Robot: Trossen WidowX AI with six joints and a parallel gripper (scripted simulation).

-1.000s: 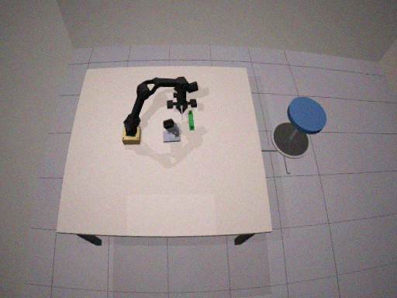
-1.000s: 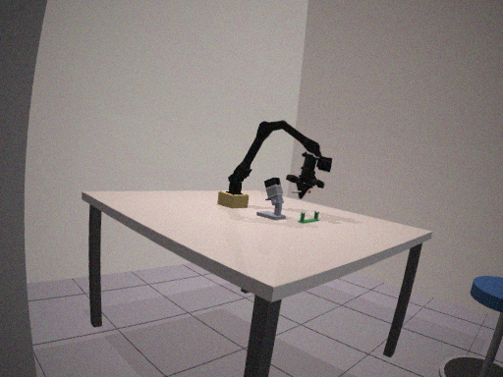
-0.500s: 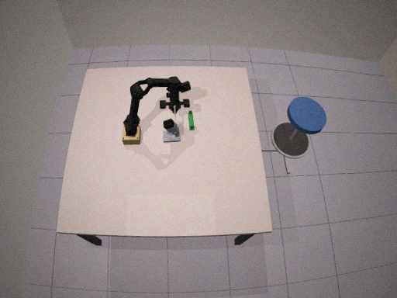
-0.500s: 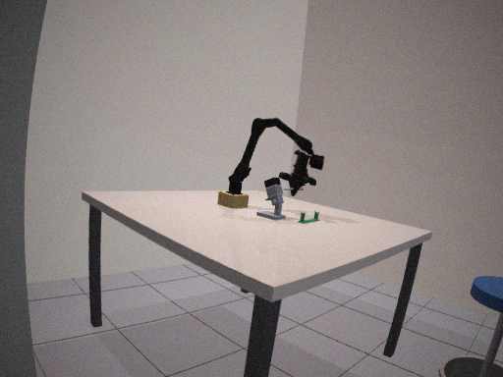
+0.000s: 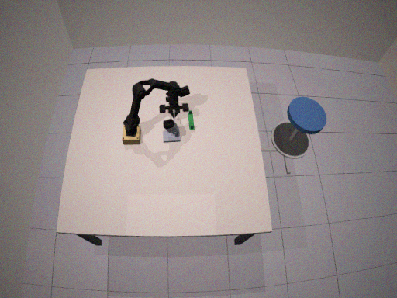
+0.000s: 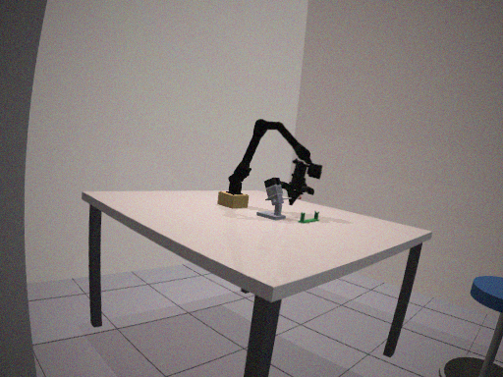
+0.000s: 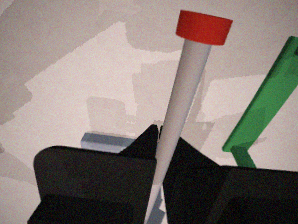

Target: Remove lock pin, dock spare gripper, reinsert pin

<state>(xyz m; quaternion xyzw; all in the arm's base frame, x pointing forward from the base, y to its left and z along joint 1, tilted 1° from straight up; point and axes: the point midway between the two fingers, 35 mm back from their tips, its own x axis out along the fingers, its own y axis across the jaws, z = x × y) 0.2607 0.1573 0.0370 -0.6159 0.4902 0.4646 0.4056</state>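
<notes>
In the top view, the spare gripper (image 5: 169,124) (image 6: 274,189) is seen on the grey mount (image 5: 171,136) (image 6: 271,215) near the green rack (image 5: 191,121) (image 6: 309,220) (image 7: 265,95); in the exterior view, it is shown tilted there; in the wrist view, the red-headed lock pin (image 7: 185,90) is clamped by the arm's gripper (image 5: 174,117) (image 6: 293,202) (image 7: 157,131).

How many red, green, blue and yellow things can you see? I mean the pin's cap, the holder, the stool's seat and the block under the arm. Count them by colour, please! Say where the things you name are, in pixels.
Red: 1, the pin's cap (image 7: 204,27)
Green: 1, the holder (image 5: 191,120) (image 6: 309,220) (image 7: 265,95)
Blue: 1, the stool's seat (image 5: 306,115) (image 6: 488,293)
Yellow: 1, the block under the arm (image 5: 132,140) (image 6: 233,200)
Total: 4
</notes>
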